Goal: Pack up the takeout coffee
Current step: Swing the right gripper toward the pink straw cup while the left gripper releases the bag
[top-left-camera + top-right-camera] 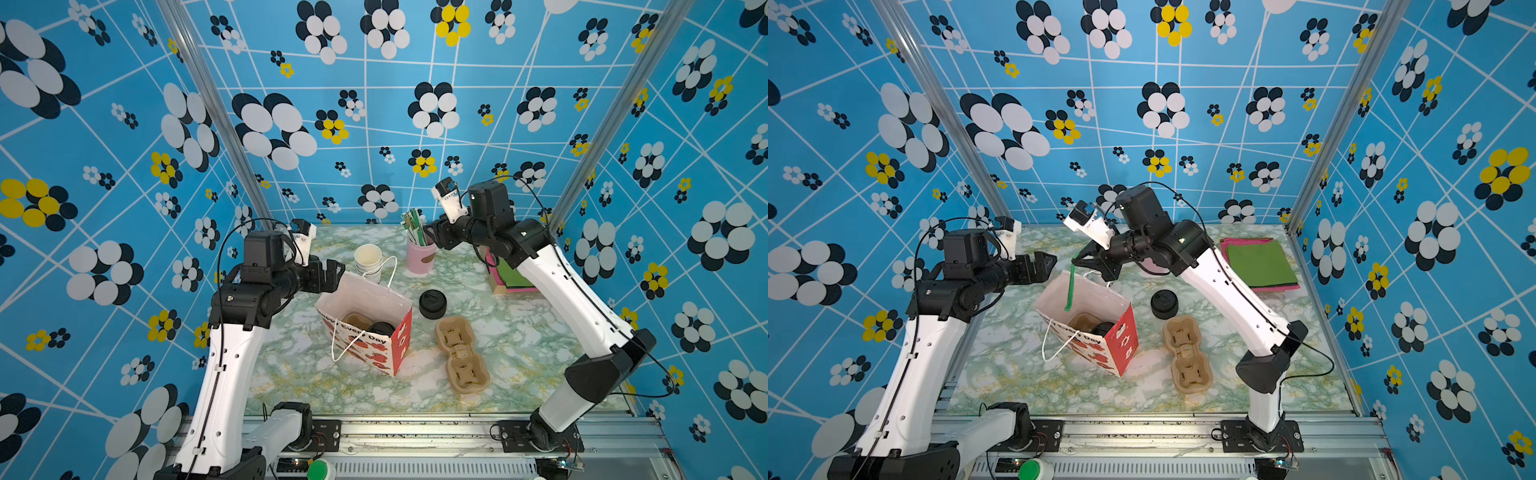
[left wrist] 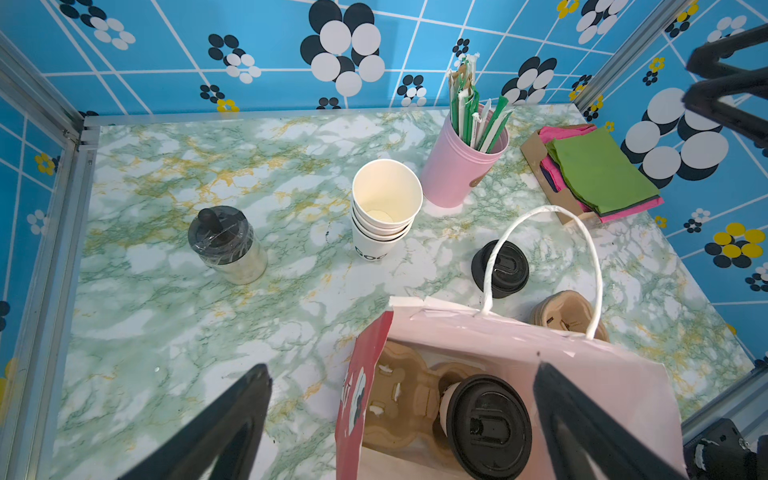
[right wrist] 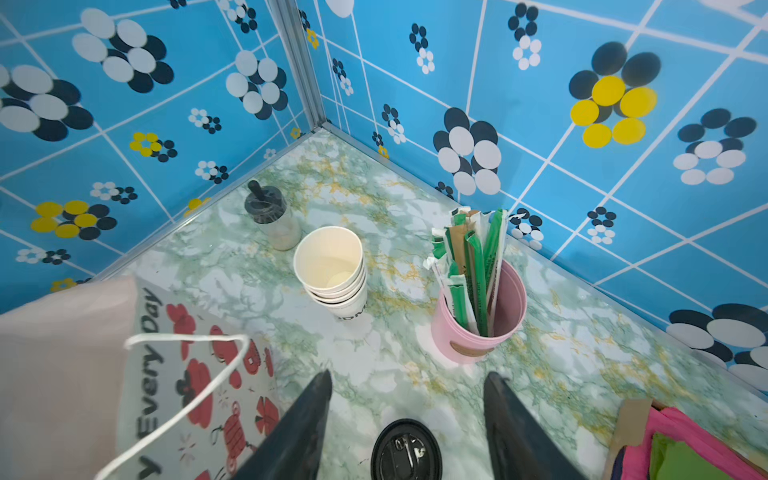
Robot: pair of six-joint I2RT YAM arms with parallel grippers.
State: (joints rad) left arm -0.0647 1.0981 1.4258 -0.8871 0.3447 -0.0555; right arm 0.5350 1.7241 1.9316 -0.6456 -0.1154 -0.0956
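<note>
Inside one paper bag (image 2: 519, 345), one takeout coffee (image 2: 490, 426); left gripper (image 2: 401, 368), right gripper (image 3: 409, 374) both spread, empty.

Robot lab test cell, dressed up as a café takeout counter. Aluminium extrusion posts (image 1: 221, 120) at 11 and 1 o'clock, printed flower backdrop panels (image 1: 374, 83) on three sides, marble-film tabletop (image 1: 532, 332). Arm bases bolted to a slotted rail (image 1: 415, 432) at 6 o'clock, green push button (image 1: 320, 469) below. Café props: cup stack (image 1: 368, 257) and pink straw holder (image 1: 420, 257) around 12, napkins (image 1: 1258, 259) at 2, lid pile (image 1: 432, 304), pulp carriers (image 1: 461, 353), paper bag (image 1: 399, 340) mid-table.
</note>
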